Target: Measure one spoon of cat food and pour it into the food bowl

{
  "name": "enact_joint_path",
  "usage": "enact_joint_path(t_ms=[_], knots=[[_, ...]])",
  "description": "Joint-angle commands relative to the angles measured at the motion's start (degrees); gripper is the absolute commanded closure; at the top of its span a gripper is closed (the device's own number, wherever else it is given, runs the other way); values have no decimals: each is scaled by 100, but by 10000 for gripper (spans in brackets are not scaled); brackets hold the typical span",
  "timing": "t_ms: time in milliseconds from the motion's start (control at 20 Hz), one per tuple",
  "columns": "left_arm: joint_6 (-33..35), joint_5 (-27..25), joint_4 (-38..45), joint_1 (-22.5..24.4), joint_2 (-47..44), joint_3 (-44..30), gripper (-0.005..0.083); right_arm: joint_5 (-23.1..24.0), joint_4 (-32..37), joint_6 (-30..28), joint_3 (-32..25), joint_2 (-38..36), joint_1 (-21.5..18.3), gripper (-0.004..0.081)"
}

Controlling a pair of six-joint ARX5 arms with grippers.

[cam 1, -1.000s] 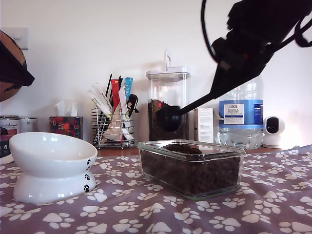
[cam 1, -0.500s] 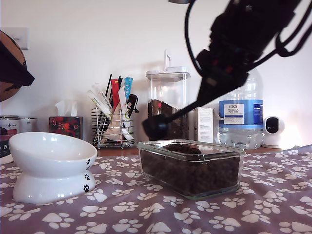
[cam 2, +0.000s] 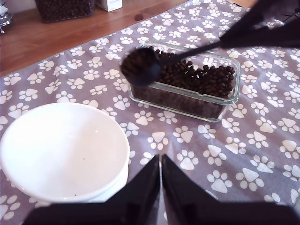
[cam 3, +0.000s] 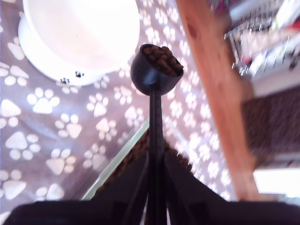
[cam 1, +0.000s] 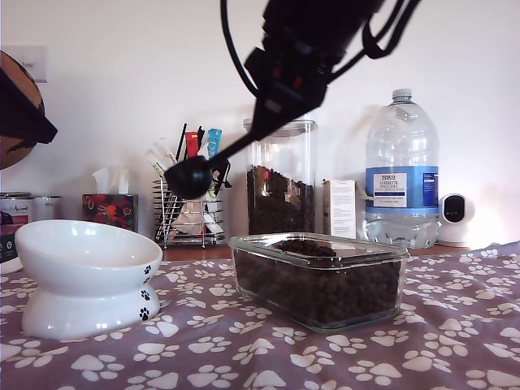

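Gripping the spoon (cam 3: 156, 70) by its thin handle's far end, my second gripper's fingers (cam 3: 176, 185) are closed on it; the light, stiff scoop, heaped with loose cat food (cam 3: 162, 58), hangs between glass dish (cam 1: 318, 279) and food bowl (cam 1: 85, 276), so tilting risks spills. My first gripper (cam 2: 160, 187) is closed, empty.

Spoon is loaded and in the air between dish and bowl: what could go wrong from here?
The spoon in my second gripper is heaped with cat food, so a jolt could shed pellets onto the cloth. It has not reached the food bowl; tipping now would miss. The bowl's rim is tilted, so a fast pour might bounce kibble out.
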Motion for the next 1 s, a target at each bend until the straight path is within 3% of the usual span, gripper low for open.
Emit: enact_joint_path(t_ms=[0, 500, 950], knots=[[2, -11, 59, 4, 15, -87, 794, 13, 44, -278, 120, 310, 138, 783], [2, -11, 57, 4, 15, -87, 793, 625, 15, -1985, 962, 1408, 354, 783], [2, -11, 57, 4, 15, -87, 793, 800, 114, -3515, 1093, 1799, 411, 783]])
